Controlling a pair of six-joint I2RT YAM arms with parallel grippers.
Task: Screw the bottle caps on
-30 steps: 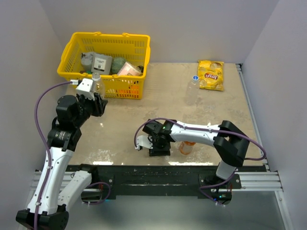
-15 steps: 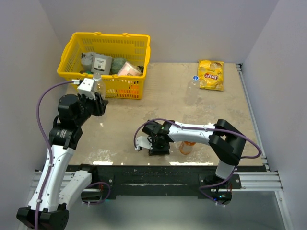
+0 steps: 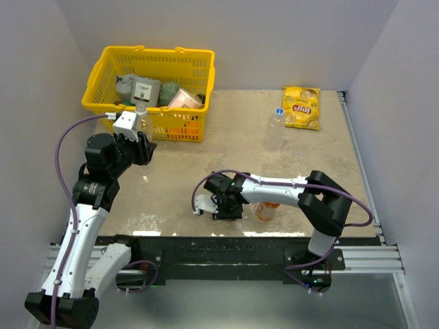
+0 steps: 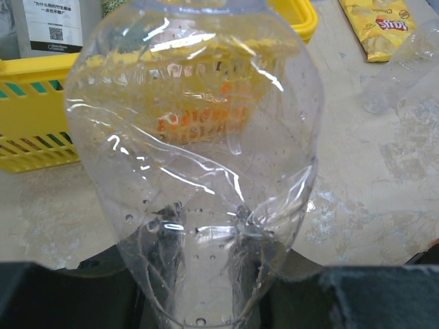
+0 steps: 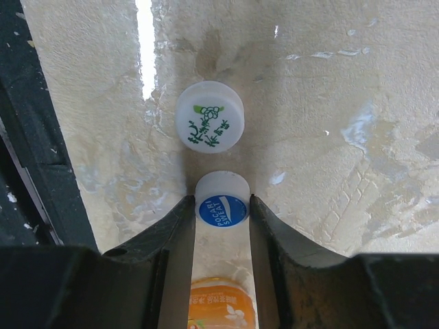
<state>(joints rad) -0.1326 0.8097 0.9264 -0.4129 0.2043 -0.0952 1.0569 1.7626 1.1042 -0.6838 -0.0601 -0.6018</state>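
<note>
Plastic, thin, clear and dented, forms the bottle (image 4: 199, 157) clamped at its waist by the left gripper (image 3: 139, 146), raised over the desk's (image 3: 206, 157) left side, just before the yellow mesh basket (image 3: 96, 89) in the far left corner. Low by the near edge, arm folded leftward, the right gripper (image 5: 222, 200) narrowly pinches a round blue-topped cap (image 5: 222, 210). A white cap (image 5: 209, 125) lies just to its left. An orange bottle (image 3: 267, 210) stands beside the wrist. Bare desk reaches a second clear bottle (image 3: 276, 130) by the glossy chip packet (image 3: 302, 106).
</note>
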